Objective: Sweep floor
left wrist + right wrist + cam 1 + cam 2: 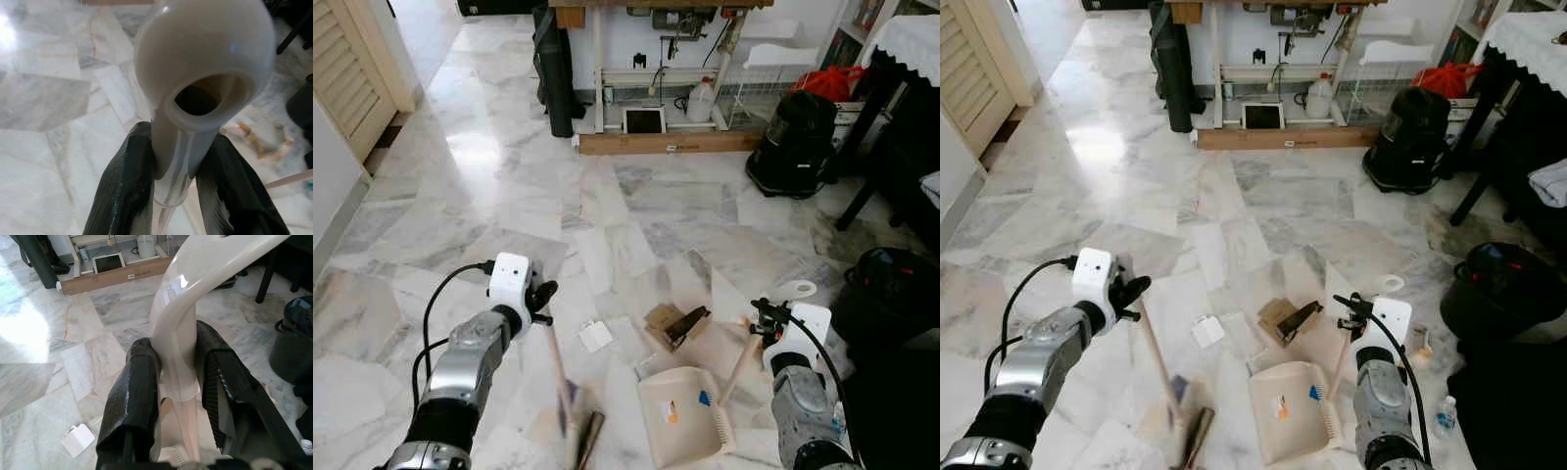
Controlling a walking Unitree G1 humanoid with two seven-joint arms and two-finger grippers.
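While my left tool (171, 188) clamps the broom handle (554, 354), its bristles (579, 426) rest on the marble floor (509, 196) left of the dustpan (680, 411). My right tool (178, 382) grips the dustpan handle (740, 364). A white scrap (595, 336) and a cardboard piece (674, 323) lie just beyond the pan.

The floor (509, 196) is pale veined marble with a bright glare patch. A louvered door (342, 78) stands at the left, a white frame (607, 73) at the far wall, a black vacuum cleaner (793, 142) at the right.
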